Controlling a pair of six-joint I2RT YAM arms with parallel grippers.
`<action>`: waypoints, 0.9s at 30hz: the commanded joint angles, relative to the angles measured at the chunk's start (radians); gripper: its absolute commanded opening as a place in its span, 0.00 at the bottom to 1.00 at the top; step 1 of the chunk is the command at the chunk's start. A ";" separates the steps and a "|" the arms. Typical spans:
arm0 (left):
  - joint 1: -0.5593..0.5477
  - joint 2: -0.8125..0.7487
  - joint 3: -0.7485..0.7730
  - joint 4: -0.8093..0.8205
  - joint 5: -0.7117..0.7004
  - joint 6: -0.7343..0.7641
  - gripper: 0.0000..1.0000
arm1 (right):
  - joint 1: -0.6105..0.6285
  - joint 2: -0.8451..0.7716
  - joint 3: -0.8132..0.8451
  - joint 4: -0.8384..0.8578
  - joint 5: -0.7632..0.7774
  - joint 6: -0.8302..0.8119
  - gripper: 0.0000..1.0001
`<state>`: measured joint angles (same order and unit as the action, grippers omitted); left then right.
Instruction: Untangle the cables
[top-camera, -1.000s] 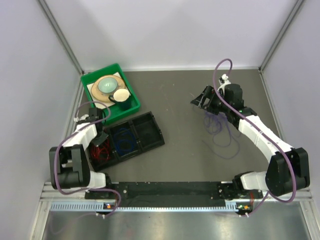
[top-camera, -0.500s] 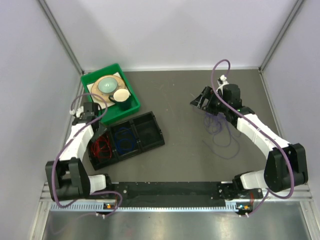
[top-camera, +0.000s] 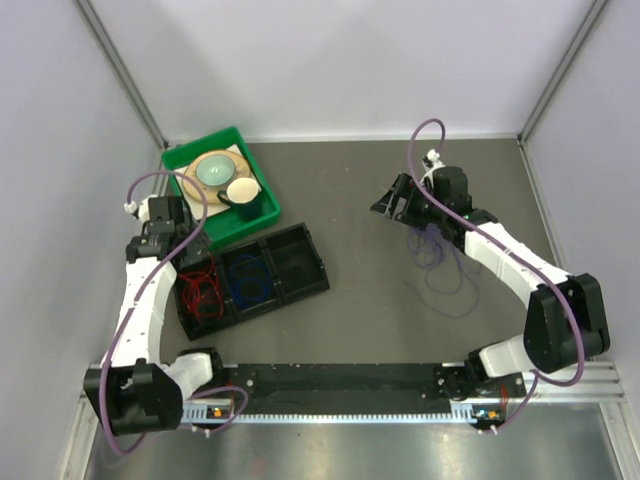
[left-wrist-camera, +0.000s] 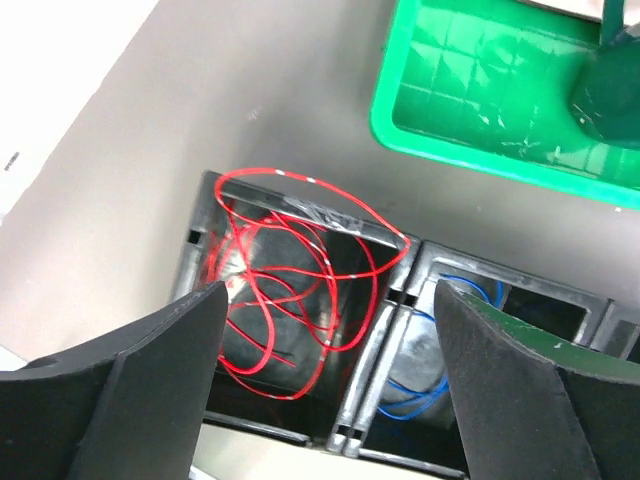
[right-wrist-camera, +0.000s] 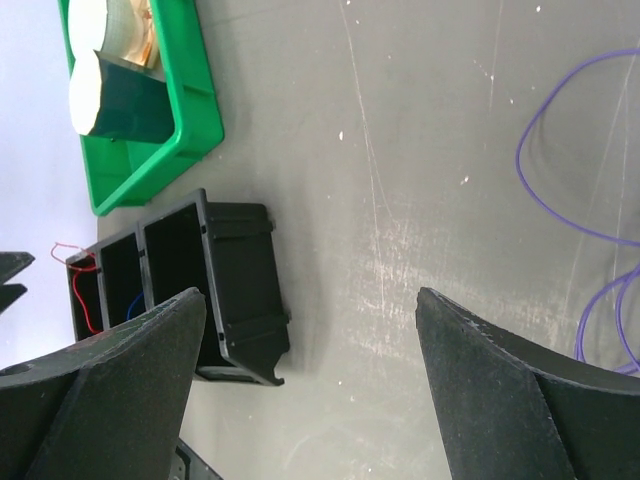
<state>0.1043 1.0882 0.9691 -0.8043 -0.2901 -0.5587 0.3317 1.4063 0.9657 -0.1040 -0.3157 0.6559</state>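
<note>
Red cable (left-wrist-camera: 262, 300) loops loosely beside coiled blue cable (top-camera: 248, 285) in the tray (top-camera: 300, 265); purple cable (top-camera: 432, 248) sprawls apart. Left hand (left-wrist-camera: 325, 300) and right hand (right-wrist-camera: 310, 300) gape empty.

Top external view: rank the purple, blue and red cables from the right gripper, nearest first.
1. Purple cable, loose on the table close by the right gripper.
2. Blue cable, middle compartment of the black tray, farther left.
3. Red cable, the tray's leftmost compartment.
</note>
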 joint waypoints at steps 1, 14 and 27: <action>0.006 0.042 0.060 0.065 -0.087 0.103 0.89 | 0.015 0.016 0.038 0.056 -0.002 -0.004 0.86; 0.006 0.337 0.166 0.113 -0.017 0.184 0.94 | 0.015 0.075 0.045 0.096 -0.051 0.008 0.86; 0.005 0.253 0.099 0.025 0.086 0.152 0.73 | 0.015 0.100 0.050 0.098 -0.060 0.005 0.86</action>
<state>0.1043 1.4471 1.0958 -0.7429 -0.2184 -0.3965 0.3328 1.4975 0.9657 -0.0479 -0.3637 0.6586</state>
